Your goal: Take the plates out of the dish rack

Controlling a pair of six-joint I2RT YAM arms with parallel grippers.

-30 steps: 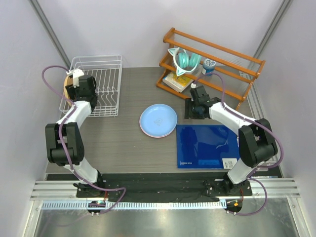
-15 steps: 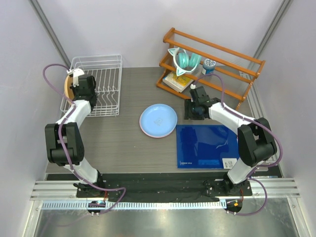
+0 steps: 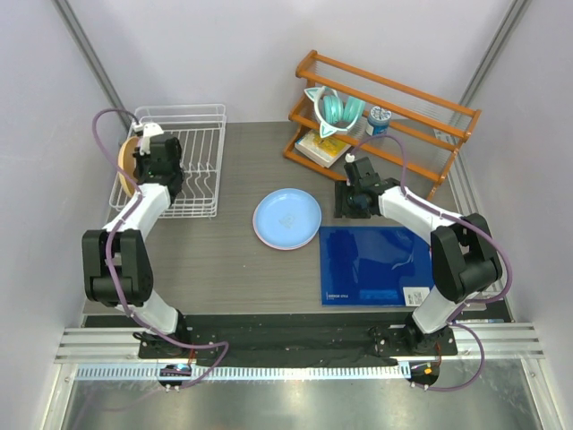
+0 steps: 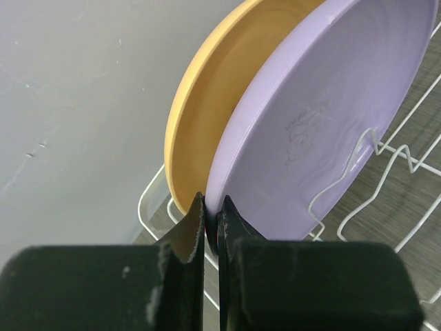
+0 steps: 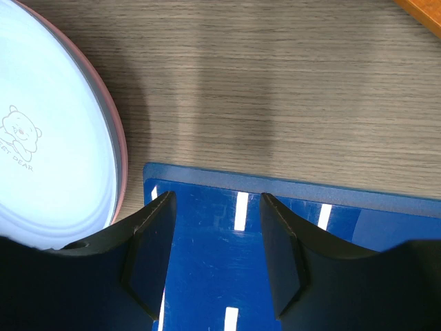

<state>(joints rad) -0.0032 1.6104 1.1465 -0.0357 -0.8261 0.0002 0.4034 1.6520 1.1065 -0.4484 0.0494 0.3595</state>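
The white wire dish rack (image 3: 183, 108) stands at the back left. In it, upright on edge, are a lavender plate (image 4: 324, 103) and behind it a yellow-orange plate (image 4: 213, 89), whose rim also shows from above (image 3: 125, 158). My left gripper (image 4: 211, 203) (image 3: 141, 150) is shut on the lavender plate's lower rim. A blue plate (image 3: 286, 217) lies stacked on a pink plate (image 5: 118, 155) mid-table. My right gripper (image 5: 215, 200) (image 3: 351, 204) hovers open and empty over the corner of a blue mat, right of that stack.
A blue mat (image 3: 376, 264) lies at the front right. An orange wooden shelf (image 3: 385, 116) at the back right holds teal headphones (image 3: 333, 111), a book and a small jar. Grey walls close in behind and to the left of the rack.
My left gripper has shut on the lavender plate's rim and shifted slightly right, and the rack has moved a little with it. The right arm has not moved.
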